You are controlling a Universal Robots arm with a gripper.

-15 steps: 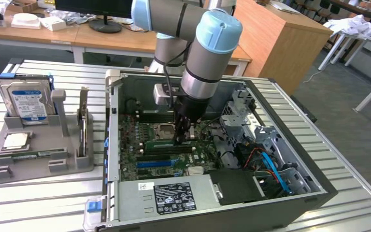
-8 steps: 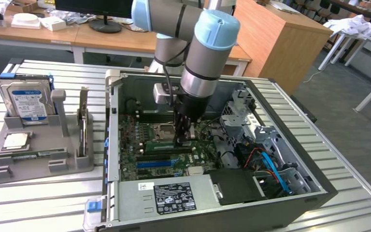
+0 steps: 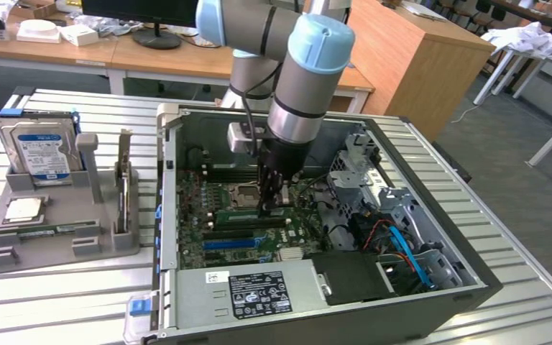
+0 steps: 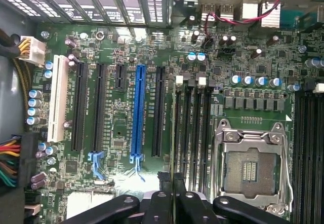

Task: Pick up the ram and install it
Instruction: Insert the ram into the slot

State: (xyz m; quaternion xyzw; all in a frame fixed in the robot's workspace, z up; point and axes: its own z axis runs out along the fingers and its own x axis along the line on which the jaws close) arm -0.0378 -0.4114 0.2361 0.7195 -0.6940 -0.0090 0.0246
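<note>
The ram (image 3: 241, 215) is a long, thin green stick lying lengthwise among the memory slots on the motherboard inside the open computer case (image 3: 468, 287). My gripper (image 3: 274, 207) reaches straight down into the case, its tips at the stick, right of its middle in the exterior view. Contact cannot be made out in that view. In the wrist view my gripper (image 4: 172, 179) is shut, black fingers pressed together with the ram's thin edge seen between them, at the end of the black memory slots (image 4: 192, 127).
The empty processor socket (image 4: 250, 168) sits beside the memory slots; a blue card slot (image 4: 136, 112) lies on the other side. On the exterior view's left, a grey fixture (image 3: 55, 255) holds a hard drive (image 3: 41, 154), a square processor chip (image 3: 24, 210) and another green stick (image 3: 51, 230).
</note>
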